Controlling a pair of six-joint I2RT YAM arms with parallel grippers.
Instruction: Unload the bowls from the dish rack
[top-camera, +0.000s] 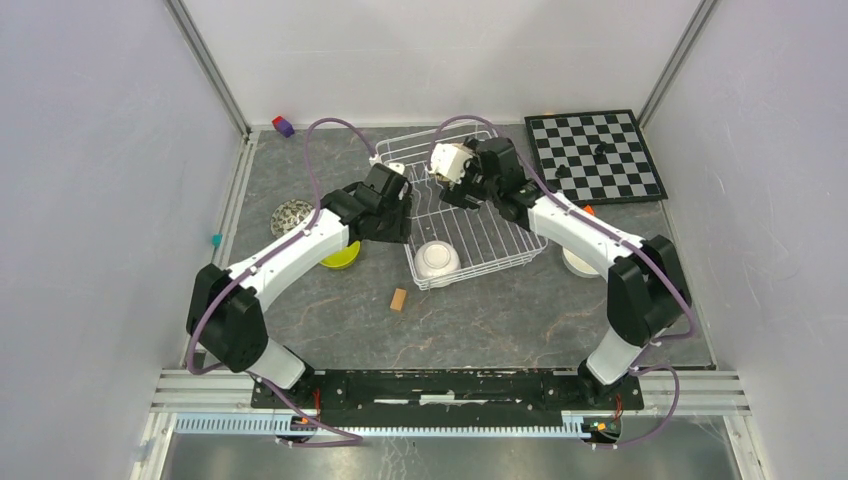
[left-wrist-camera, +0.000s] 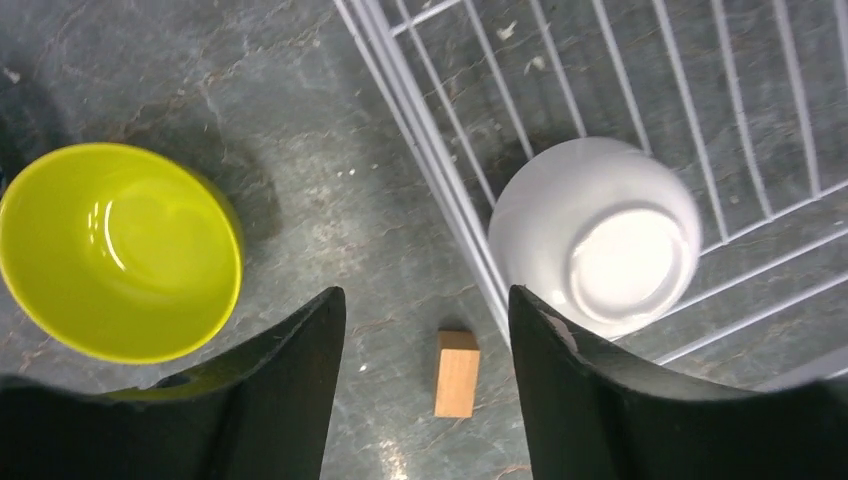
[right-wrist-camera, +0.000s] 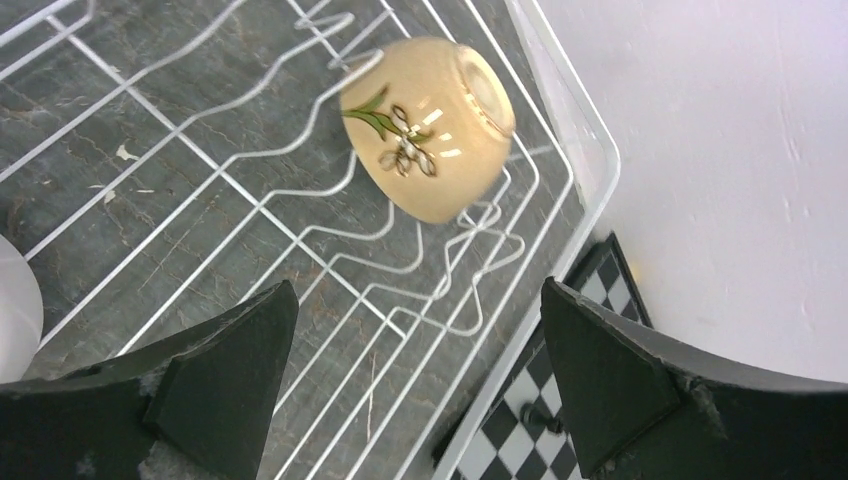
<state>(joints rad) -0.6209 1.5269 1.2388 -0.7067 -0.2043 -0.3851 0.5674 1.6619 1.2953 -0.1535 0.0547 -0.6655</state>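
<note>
Dish rack: white bowl, beige bowl seemingly tipped.

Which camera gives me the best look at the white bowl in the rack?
Left wrist: the white bowl is close and sharp, upside down inside the dish rack corner. Top external shows it small but unobstructed; right wrist catches only a sliver at its left border.

A black-and-white chessboard lies in the far right corner of the counter, with a few dark pieces on it. A small wooden block lies near the counter's middle. A purple block sits in the far left corner, and a tiny teal thing at the left edge.
</note>
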